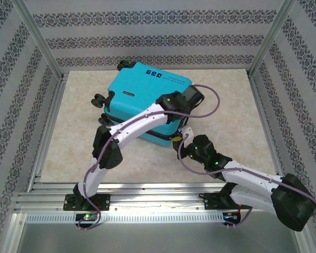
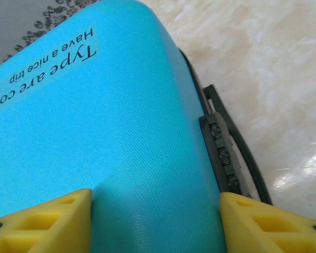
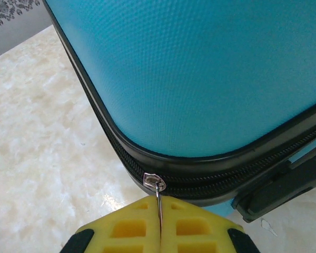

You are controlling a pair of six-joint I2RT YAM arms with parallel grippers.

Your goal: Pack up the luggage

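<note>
The luggage (image 1: 139, 89) is a turquoise hard-shell suitcase lying flat and closed on the table, with dark print on its top. My left gripper (image 1: 174, 103) rests on its near right top edge. In the left wrist view its yellow fingers (image 2: 47, 221) stand apart over the shell (image 2: 121, 132), open (image 2: 155, 211). My right gripper (image 1: 182, 138) is at the luggage's near right corner. In the right wrist view it is shut (image 3: 159, 203) on the metal zipper pull (image 3: 158, 194), just under the slider (image 3: 154, 182) on the black zipper band of the shell (image 3: 200, 68).
A black combination lock (image 2: 221, 153) and side handle (image 2: 247, 158) run along the luggage's edge. Black wheels (image 1: 100, 100) stick out at its left side. The marble-patterned table (image 1: 73, 147) is fenced by aluminium frame posts (image 1: 39, 39) and patterned walls.
</note>
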